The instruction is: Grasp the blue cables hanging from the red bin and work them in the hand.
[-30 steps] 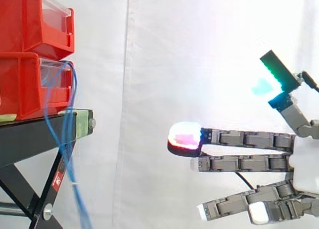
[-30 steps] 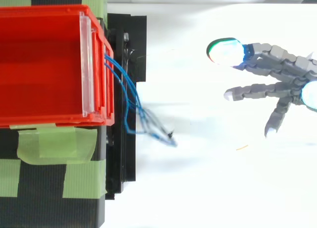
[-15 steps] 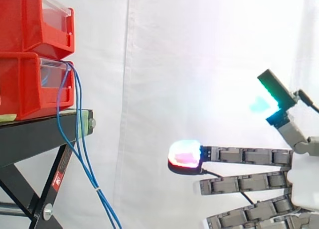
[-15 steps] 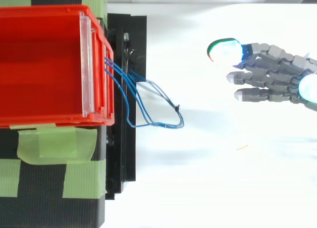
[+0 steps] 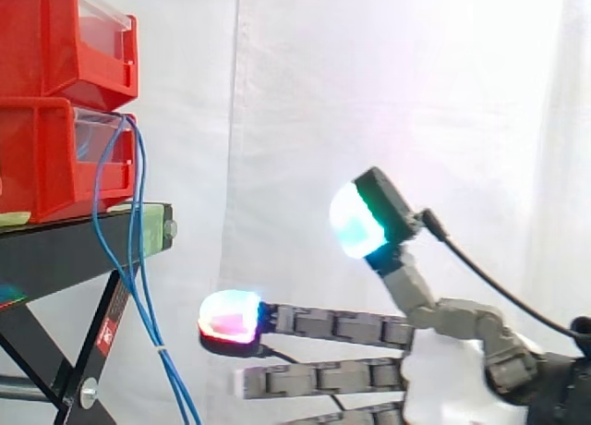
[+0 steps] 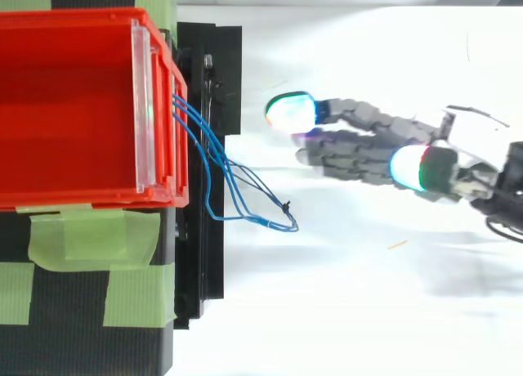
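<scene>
Here it comes: the hand (image 5: 452,370) has swept in low toward the cables (image 5: 162,349), which dangle from the lower bin (image 5: 55,157) past the stand (image 5: 74,245). Fingers (image 5: 332,325) stretched straight, holding nothing, tips just short. The grasp looks close now.

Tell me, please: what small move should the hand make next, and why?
Probably reach a little closer to the blue cables and shift sideways toward their loop. The hand is open, fingers straight; in the side view its fingertips are apart from the cables, and in the top view the loop lies to one side of them.
</scene>
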Motion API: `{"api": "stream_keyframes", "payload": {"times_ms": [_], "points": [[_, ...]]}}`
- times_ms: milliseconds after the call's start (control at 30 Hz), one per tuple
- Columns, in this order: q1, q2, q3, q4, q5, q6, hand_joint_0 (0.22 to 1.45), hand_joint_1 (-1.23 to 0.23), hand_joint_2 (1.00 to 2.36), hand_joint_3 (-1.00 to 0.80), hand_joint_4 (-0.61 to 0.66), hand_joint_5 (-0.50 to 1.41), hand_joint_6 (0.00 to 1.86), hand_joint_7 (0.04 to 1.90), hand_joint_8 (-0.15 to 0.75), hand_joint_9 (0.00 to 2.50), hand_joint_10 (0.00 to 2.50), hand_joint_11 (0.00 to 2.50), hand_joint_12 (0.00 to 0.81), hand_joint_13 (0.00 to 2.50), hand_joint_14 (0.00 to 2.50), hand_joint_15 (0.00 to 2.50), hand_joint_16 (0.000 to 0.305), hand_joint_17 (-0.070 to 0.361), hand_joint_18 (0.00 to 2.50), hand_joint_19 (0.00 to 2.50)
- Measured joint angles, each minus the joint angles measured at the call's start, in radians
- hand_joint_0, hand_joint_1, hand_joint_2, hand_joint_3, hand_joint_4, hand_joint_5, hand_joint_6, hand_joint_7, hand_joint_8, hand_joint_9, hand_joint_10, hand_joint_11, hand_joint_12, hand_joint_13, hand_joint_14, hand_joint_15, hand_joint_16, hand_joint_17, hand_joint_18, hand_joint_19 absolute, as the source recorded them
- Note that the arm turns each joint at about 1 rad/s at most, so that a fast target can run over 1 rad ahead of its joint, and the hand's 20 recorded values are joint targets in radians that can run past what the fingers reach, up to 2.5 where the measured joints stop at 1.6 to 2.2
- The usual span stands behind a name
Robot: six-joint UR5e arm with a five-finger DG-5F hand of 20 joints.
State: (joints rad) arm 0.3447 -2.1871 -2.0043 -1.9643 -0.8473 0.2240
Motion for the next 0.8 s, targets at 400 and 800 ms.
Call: {"api": "stream_keyframes", "payload": {"times_ms": [400,800], "points": [[-0.002,-0.047,0.096,-0.004,-0.009,-0.048,0.62,-0.48,1.0,-1.0,0.12,-0.4,0.0,0.56,0.363,0.55,0.01,0.36,0.539,0.5,0.01,0.37,0.081,0.182,0.17,0.01],[0.015,-0.072,0.126,-0.002,-0.004,-0.055,0.64,-0.48,1.0,-1.0,0.13,-0.39,0.0,0.56,0.369,0.58,0.01,0.38,0.537,0.58,0.01,0.41,0.078,0.176,0.3,0.06]]}}
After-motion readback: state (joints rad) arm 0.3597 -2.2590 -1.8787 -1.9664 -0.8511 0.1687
